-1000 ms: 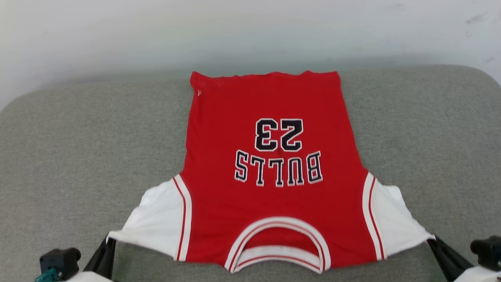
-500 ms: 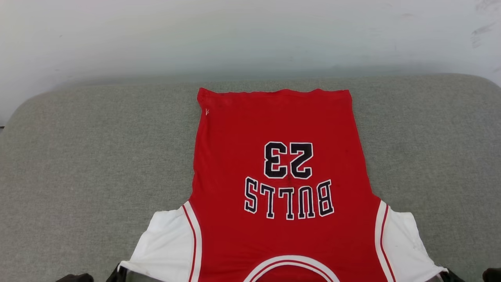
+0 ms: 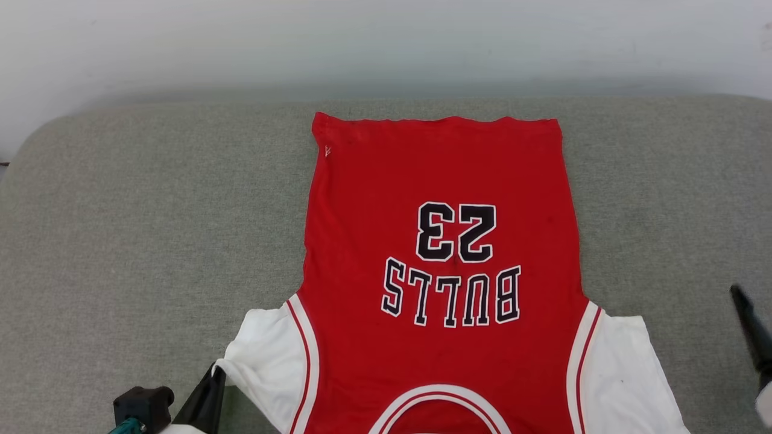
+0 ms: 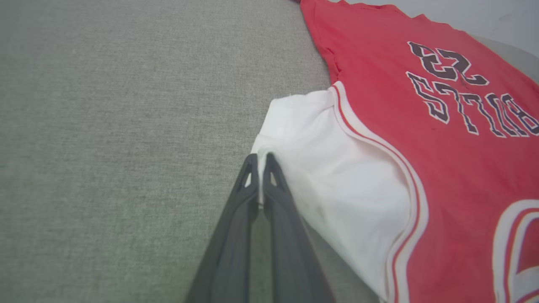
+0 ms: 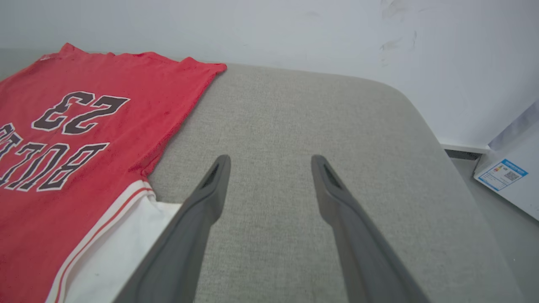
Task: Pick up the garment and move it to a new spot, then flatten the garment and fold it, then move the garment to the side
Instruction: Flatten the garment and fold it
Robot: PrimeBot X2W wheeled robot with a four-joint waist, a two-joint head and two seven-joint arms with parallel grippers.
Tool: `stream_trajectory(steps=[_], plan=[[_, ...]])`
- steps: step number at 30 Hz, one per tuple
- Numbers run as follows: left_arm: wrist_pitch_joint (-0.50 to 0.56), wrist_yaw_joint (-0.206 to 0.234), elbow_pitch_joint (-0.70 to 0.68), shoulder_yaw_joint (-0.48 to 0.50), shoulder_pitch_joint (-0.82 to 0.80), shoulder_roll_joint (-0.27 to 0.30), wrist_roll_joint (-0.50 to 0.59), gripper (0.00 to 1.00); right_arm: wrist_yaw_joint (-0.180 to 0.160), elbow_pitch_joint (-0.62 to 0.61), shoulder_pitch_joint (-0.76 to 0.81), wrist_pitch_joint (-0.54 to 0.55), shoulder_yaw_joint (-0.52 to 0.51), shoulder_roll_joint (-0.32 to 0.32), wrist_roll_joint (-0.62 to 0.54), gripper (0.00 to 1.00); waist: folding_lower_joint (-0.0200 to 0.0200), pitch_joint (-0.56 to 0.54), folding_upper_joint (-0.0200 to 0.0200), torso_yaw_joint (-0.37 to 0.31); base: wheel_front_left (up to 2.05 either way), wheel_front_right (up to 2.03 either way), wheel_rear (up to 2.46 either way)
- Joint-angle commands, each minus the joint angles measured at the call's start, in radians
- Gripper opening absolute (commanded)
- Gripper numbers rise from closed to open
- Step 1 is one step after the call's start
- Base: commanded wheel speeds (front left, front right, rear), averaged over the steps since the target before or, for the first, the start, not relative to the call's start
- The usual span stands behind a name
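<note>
- Grey woven cushion [image 3: 151,211] makes the work surface, with a pale wall [image 3: 362,42] close behind its far edge.
- On the middle of the cushion the garment [image 3: 440,181] lies spread with the print up, its hem toward the wall and its collar toward the robot.
- Its red body looks smooth, so I judge the step in hand to be the flattening, nearly finished.
- The left gripper [image 4: 257,162] has its two fingers pressed together on the outer edge of the left sleeve [image 4: 320,168]; white cloth is pinched between the tips, and the sleeve corner is a little raised and curled.
- The right gripper [image 5: 269,166] has its fingers spread apart and holds nothing; it hangs over bare cushion just beside the right sleeve [image 3: 621,374], which lies flat.
- The next move probably calls for drawing the left sleeve outward, laying it down and releasing it, so that both sleeves match before folding.
- A pull too strong could drag the body sideways and wrinkle it.
- Beyond the right end of the cushion a white box with a blue label [image 5: 503,174] stands well apart.
- Nothing lies on the cushion around the garment that could hinder the fold.
</note>
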Motion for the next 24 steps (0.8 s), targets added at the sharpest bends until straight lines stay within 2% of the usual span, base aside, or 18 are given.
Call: stream_trajectory(steps=[1, 8, 13, 17, 19, 24], plan=[[-0.005, -0.002, -0.008, 0.003, -0.014, -0.002, 0.007, 0.00, -0.001, -0.014, -0.030, 0.002, -0.011, -0.013, -0.004, 1.00, 0.0000, 0.015, -0.0001, 0.010, 0.00, 0.00, 0.00], [-0.005, -0.002, -0.081, 0.020, -0.070, -0.039, 0.070, 0.00, -0.001, -0.113, -0.281, 0.101, -0.009, -0.106, 0.021, 1.00, 0.0000, 0.104, -0.0001, 0.067, 0.00, 0.00, 0.00], [-0.005, -0.010, -0.123, 0.019, -0.118, -0.079, 0.116, 0.00, -0.001, -0.116, -0.485, 0.226, 0.028, -0.159, 0.051, 1.00, 0.0000, 0.177, -0.0001, 0.131, 0.00, 0.00, 0.00], [-0.005, -0.020, -0.145, 0.024, -0.149, -0.118, 0.147, 0.00, -0.001, -0.057, -0.646, 0.383, 0.080, -0.177, 0.074, 1.00, 0.0000, 0.237, -0.0001, 0.179, 0.00, 0.00, 0.00], [-0.005, -0.025, -0.153, 0.029, -0.156, -0.135, 0.160, 0.00, -0.001, -0.004, -0.719, 0.489, 0.104, -0.158, 0.103, 1.00, 0.0000, 0.268, -0.0001, 0.194, 0.00, 0.00, 0.00], [-0.005, -0.047, -0.165, 0.031, -0.189, -0.173, 0.206, 0.00, -0.001, 0.130, -0.885, 0.768, 0.168, -0.171, 0.120, 1.00, 0.0000, 0.342, -0.0001, 0.237, 0.00, 0.00, 0.00]])
